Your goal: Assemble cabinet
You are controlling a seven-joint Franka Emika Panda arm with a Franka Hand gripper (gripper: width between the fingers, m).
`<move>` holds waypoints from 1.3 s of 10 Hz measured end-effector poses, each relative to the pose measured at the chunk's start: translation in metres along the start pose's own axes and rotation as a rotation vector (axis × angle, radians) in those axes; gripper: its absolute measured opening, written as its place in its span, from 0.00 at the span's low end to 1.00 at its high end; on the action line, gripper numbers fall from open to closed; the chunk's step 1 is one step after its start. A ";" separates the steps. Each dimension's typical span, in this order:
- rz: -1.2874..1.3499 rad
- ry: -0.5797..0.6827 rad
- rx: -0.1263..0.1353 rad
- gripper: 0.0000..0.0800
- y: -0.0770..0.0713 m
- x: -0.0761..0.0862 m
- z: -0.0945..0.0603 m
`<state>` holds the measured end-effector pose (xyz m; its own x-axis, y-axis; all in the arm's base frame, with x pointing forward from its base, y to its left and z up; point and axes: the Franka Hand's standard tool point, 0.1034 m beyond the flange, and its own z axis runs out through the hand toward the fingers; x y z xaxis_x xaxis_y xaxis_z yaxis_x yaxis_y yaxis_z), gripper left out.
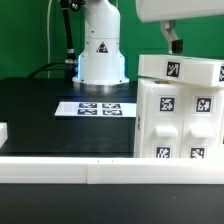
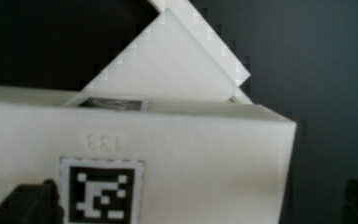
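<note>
The cabinet [image 1: 180,120] is a large white box with several black-and-white tags, standing at the exterior view's right on the black table. A flat white tagged panel [image 1: 180,68] lies across its top. My gripper [image 1: 175,45] hangs just above that panel, and only one dark finger shows there. In the wrist view the cabinet [image 2: 194,140] fills the lower left of the frame, with a tag [image 2: 99,190] close to the camera. My gripper [image 2: 194,208] is open. Its dark fingers [image 2: 25,205] stand wide apart above the white top.
The marker board [image 1: 100,108] lies flat on the black table [image 1: 40,110] in front of the robot base [image 1: 100,50]. A white rail [image 1: 100,170] runs along the front edge. A small white piece [image 1: 3,130] shows at the exterior view's left edge.
</note>
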<state>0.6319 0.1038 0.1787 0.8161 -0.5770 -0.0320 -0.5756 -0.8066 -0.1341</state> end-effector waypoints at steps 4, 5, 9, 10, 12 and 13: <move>-0.590 0.004 -0.078 1.00 0.006 0.007 -0.001; -0.724 0.006 -0.101 1.00 0.007 0.008 -0.002; -1.115 -0.038 -0.131 1.00 0.013 0.007 0.002; -1.190 -0.045 -0.130 1.00 0.014 0.007 0.003; -1.366 -0.058 -0.143 1.00 0.015 0.007 0.004; -1.434 -0.066 -0.142 1.00 0.018 0.008 0.005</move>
<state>0.6285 0.0853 0.1713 0.6831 0.7303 -0.0022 0.7303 -0.6830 0.0083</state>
